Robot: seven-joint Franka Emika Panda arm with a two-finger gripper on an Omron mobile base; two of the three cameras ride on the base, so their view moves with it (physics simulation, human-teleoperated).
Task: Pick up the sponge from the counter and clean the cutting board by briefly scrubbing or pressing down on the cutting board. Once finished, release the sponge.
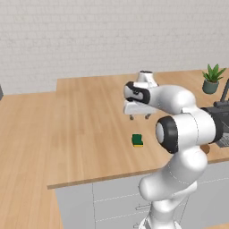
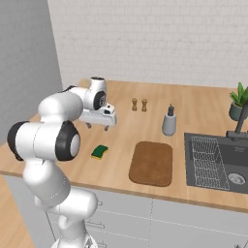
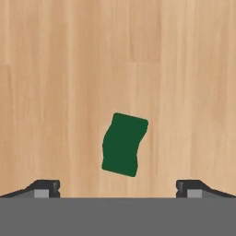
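I was at the reach-for-pickup step, my gripper (image 3: 118, 189) spread wide and empty above the sponge (image 3: 124, 144) lying on the counter (image 3: 55, 83), left of the cutting board (image 2: 151, 162); next I judged a straight descent and a close.

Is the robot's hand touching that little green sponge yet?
Apart. In the right base view the hand hangs open above the counter, with bare wood between its fingertips and the sponge lying below.
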